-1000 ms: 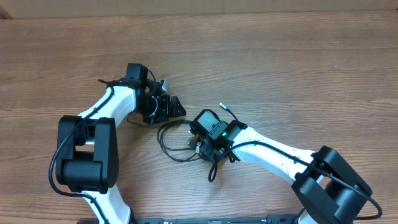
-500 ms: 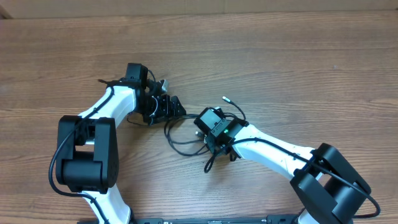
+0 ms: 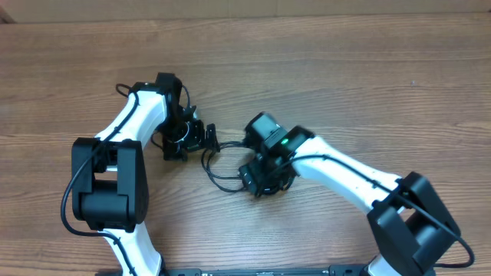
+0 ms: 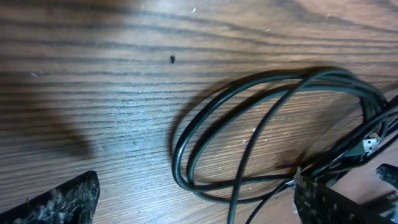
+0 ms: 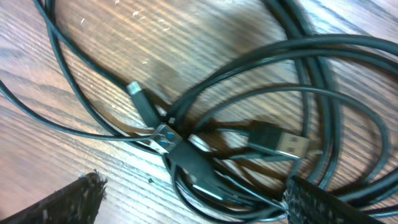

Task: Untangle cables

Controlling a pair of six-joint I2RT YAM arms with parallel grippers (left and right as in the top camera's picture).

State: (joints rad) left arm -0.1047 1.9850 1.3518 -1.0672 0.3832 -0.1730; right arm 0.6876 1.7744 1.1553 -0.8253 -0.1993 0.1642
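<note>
Near mid-frame on the table, the right arm is lifting off the cables.
Right pincer is swinging over the knotted plugs, left pincer is hovering at their left end; both are staying spread, pinching nothing, so untangling is only starting.

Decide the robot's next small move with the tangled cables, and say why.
Probably raise the right end effector slightly and keep it open. It stands open over the cables, with the flat plug lying among crossed loops; lifting clear should keep the fingers from catching them.
</note>
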